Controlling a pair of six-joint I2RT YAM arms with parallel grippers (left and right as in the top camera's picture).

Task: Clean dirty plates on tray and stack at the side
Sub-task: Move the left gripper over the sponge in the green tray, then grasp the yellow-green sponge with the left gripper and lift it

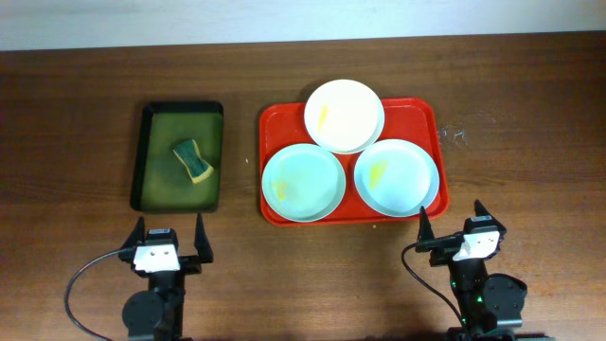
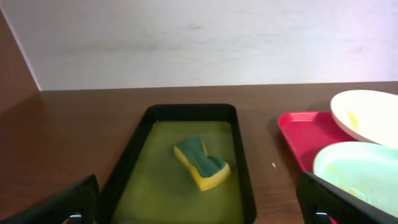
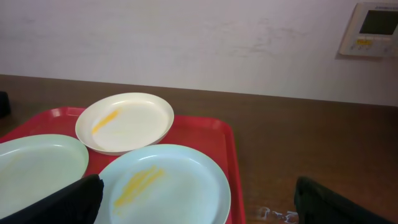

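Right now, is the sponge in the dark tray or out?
In: the sponge lies inside the dark tray, within its raised rim.

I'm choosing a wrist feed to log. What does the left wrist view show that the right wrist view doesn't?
Only left wrist: the yellow-green sponge lying in the dark tray. Only right wrist: the right pale blue plate with its yellow smear, and a wall control panel. Both: the red tray, the cream plate and the left pale blue plate.
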